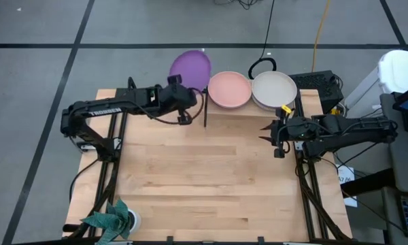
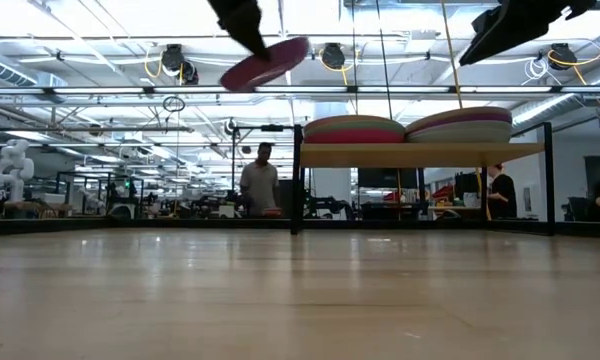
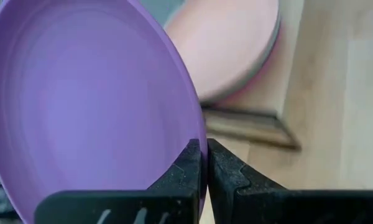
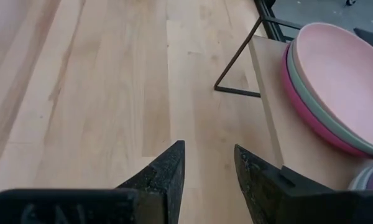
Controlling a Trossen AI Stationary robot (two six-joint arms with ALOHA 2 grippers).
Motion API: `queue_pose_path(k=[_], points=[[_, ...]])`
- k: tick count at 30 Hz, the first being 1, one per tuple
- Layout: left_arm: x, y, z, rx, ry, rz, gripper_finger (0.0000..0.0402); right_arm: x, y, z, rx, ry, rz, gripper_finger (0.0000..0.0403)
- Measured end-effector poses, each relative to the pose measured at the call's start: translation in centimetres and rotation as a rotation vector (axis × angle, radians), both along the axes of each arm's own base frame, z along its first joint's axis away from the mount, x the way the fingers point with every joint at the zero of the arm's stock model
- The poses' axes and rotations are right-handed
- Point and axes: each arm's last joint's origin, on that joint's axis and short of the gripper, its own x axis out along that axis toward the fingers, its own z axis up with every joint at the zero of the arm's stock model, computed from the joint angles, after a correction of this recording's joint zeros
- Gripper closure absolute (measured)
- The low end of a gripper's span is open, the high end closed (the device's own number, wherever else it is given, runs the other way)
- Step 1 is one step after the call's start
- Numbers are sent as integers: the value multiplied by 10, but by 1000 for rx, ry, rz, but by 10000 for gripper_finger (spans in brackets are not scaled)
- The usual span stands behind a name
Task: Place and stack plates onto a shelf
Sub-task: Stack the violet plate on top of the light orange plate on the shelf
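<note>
My left gripper [image 1: 181, 90] is shut on a purple plate [image 1: 190, 68], held in the air past the table's far edge, just left of the shelf [image 1: 306, 102]. In the low view the plate [image 2: 265, 62] hangs tilted, higher than the shelf panel [image 2: 420, 153]. On the shelf rest two stacks: one topped by a peach plate [image 1: 230, 89], over mint green and magenta ones [image 4: 336, 93], and one topped by a beige plate [image 1: 274, 89]. My right gripper [image 1: 265, 133] hovers open over the table, near side of the shelf, touching nothing. My left gripper pinches the purple plate's rim [image 3: 198, 138] between its two fingers [image 3: 188, 163], one on the hollow upper face and one underneath. It comes at the rim from the table's near-left side. The plate is lifted clear and tilted.
The shelf's black upright [image 1: 205, 109] stands between the held plate and the peach stack. A green leafy thing [image 1: 112, 219] sits at the table's near left corner. Bare wood tabletop [image 1: 211, 177] spreads between the arms. People stand in the room behind [image 2: 260, 180].
</note>
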Motion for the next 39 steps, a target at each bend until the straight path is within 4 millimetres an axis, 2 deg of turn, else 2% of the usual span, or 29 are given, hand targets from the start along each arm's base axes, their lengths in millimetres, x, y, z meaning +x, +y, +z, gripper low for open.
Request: queue_pose_path(k=[3, 9, 17, 23, 27, 31, 39], points=[[10, 1, 3, 26, -1, -57, 391, -1, 1, 0, 16, -5, -5, 282], [50, 6, 6, 67, -17, -139, 391, -3, 3, -1, 50, -2, -13, 282], [114, 21, -12, 89, 41, -225, 391, -7, 6, -6, 91, 50, -43, 282], [148, 33, -35, 93, 92, -237, 391, -10, 5, -9, 117, 89, -77, 282], [155, 40, -51, 83, 138, -237, 391, -12, 5, -10, 117, 109, -82, 282], [153, 40, -59, 52, 180, -223, 391, -12, 5, -10, 120, 111, -86, 282], [149, 41, -65, 14, 207, -198, 378, -12, 4, -10, 112, 105, -105, 282]])
